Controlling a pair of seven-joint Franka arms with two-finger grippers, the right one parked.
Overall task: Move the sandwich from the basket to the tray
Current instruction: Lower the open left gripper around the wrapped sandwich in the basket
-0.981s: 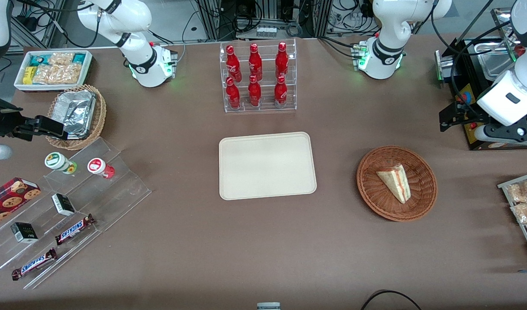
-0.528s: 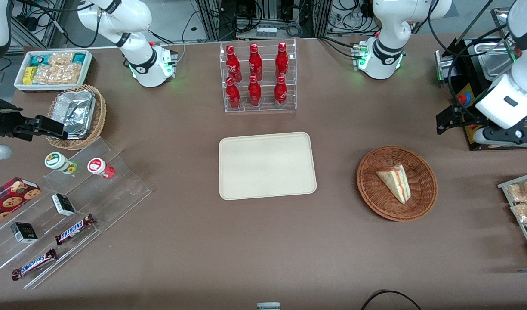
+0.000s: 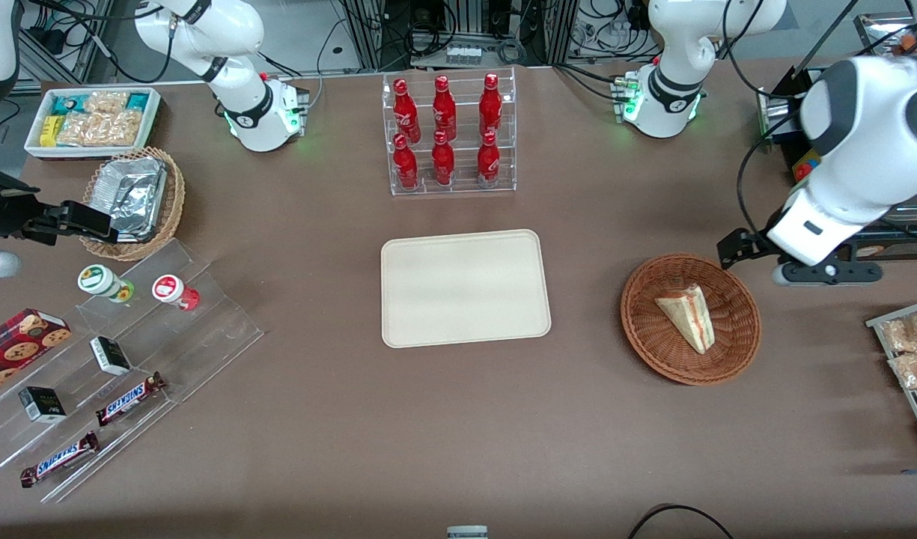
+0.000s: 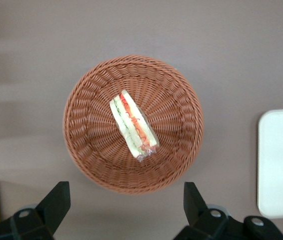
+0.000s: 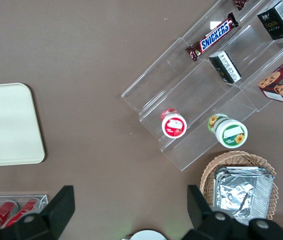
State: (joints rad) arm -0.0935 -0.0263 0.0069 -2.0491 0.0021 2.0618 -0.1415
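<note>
The front view looks steeply down from high over the whole table (image 3: 458,419), facing both arm bases; in it the basket (image 3: 690,318) sits at three o'clock of the tray (image 3: 465,288). The left wrist view looks straight down, fairly near, past the wide-spread gripper (image 4: 125,210), which hovers at the basket's one o'clock. It shares the basket, the sandwich (image 4: 133,125) and a tray edge with the front view. The right wrist view looks straight down on the clear shelf (image 5: 206,95) and shares a tray corner.
</note>
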